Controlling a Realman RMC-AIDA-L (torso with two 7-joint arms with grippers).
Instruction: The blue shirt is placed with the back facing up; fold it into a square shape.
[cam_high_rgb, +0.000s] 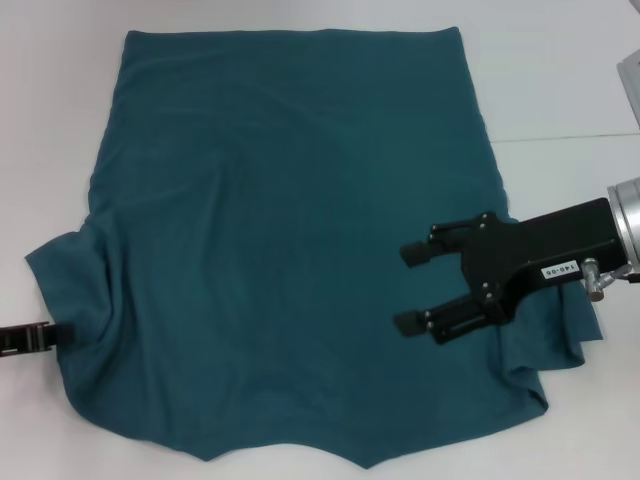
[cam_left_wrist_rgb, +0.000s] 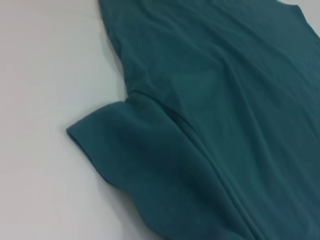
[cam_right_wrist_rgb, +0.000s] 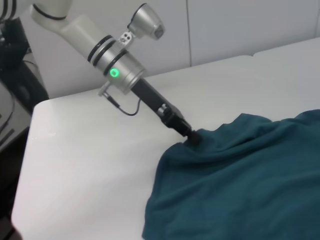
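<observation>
The blue shirt (cam_high_rgb: 290, 220) lies spread flat on the white table (cam_high_rgb: 560, 60), plain side up, hem at the far end. My left gripper (cam_high_rgb: 45, 337) is at the table's left side, shut on the edge of the shirt's left sleeve (cam_high_rgb: 60, 270). In the right wrist view, that gripper (cam_right_wrist_rgb: 192, 137) pinches the bunched sleeve cloth of the shirt (cam_right_wrist_rgb: 240, 185). My right gripper (cam_high_rgb: 408, 287) hovers open over the shirt's right side, beside the crumpled right sleeve (cam_high_rgb: 555, 340). The left wrist view shows only the sleeve (cam_left_wrist_rgb: 115, 140) and the shirt (cam_left_wrist_rgb: 225, 100), with no fingers.
Bare white tabletop surrounds the shirt, with a seam line (cam_high_rgb: 570, 136) on the right. A grey object (cam_high_rgb: 630, 80) sits at the far right edge. The table's left edge (cam_right_wrist_rgb: 22, 165) drops off beside dark equipment (cam_right_wrist_rgb: 15, 75).
</observation>
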